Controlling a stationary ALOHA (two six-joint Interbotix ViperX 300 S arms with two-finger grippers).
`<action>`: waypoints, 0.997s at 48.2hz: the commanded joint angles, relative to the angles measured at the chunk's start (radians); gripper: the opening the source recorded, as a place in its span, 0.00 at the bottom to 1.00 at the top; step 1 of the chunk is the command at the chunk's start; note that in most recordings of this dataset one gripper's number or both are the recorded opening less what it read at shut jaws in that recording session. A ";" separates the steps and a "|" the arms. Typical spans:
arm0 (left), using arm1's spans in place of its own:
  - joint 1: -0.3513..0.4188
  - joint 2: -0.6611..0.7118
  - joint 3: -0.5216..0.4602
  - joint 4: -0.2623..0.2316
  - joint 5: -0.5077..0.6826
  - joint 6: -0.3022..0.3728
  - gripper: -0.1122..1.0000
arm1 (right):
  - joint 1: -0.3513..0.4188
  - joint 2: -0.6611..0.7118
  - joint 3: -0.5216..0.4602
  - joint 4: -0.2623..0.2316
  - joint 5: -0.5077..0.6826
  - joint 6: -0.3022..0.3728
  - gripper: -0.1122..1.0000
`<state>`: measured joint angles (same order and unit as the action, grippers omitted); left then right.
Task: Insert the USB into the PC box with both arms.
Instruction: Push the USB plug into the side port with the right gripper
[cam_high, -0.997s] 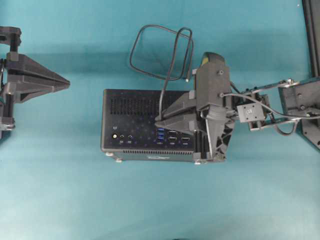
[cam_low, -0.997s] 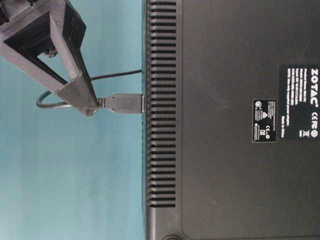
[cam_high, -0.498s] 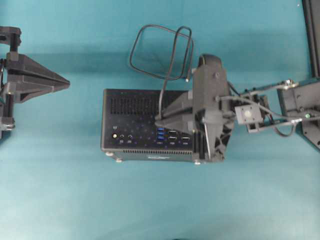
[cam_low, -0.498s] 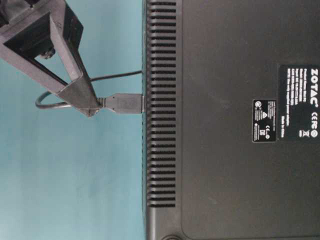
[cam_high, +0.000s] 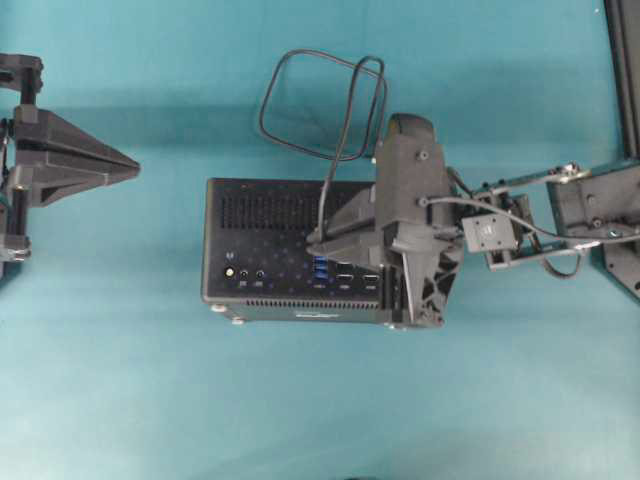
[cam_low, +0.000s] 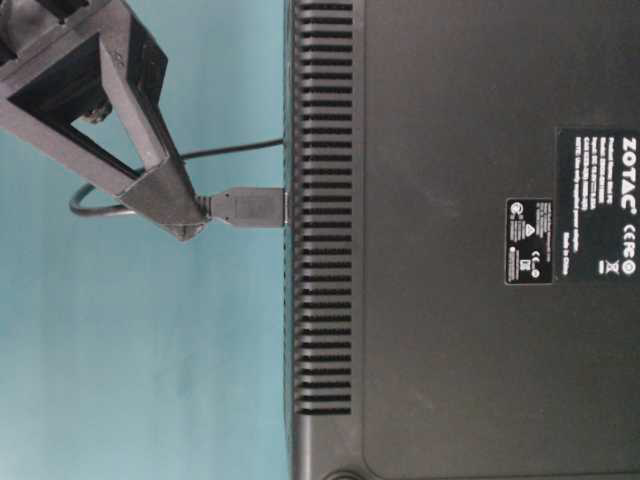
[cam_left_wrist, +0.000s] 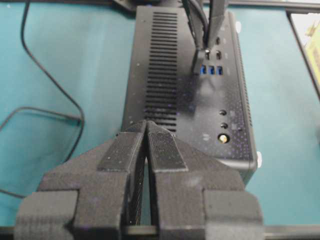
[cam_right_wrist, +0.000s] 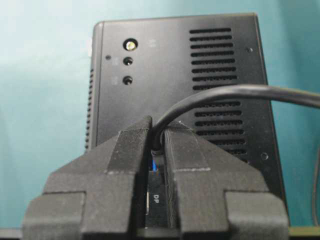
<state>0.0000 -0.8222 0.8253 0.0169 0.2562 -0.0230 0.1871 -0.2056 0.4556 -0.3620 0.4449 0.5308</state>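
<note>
1. PC box: black case lying mid-tabletop, port face up.
2. USB: plug meets the box's port face at the blue ports; cable loops toward the tabletop's far edge.
3. Right hand: pinched nearly shut on the USB, just behind the plug.
4. Left hand: closed, empty, near the tabletop's left edge, well apart from the box.
5. Risk: unbraced box could shift under push; a tilted plug may jam.

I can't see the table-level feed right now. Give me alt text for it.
The right gripper pinches the cable just behind the USB plug, whose front end meets the vented edge of the PC box. The cable loops back over the teal table.
</note>
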 joint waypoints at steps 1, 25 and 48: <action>0.000 -0.002 -0.014 0.002 -0.009 0.002 0.17 | -0.017 0.006 0.006 -0.009 0.025 -0.002 0.19; -0.002 0.000 -0.011 0.002 -0.011 0.002 0.17 | 0.037 0.023 0.002 0.014 0.014 0.009 0.19; -0.002 -0.005 -0.009 0.003 -0.009 0.002 0.17 | 0.012 0.034 -0.008 -0.011 0.040 0.002 0.19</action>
<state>0.0000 -0.8237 0.8253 0.0169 0.2562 -0.0230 0.1979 -0.1948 0.4403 -0.3636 0.4602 0.5308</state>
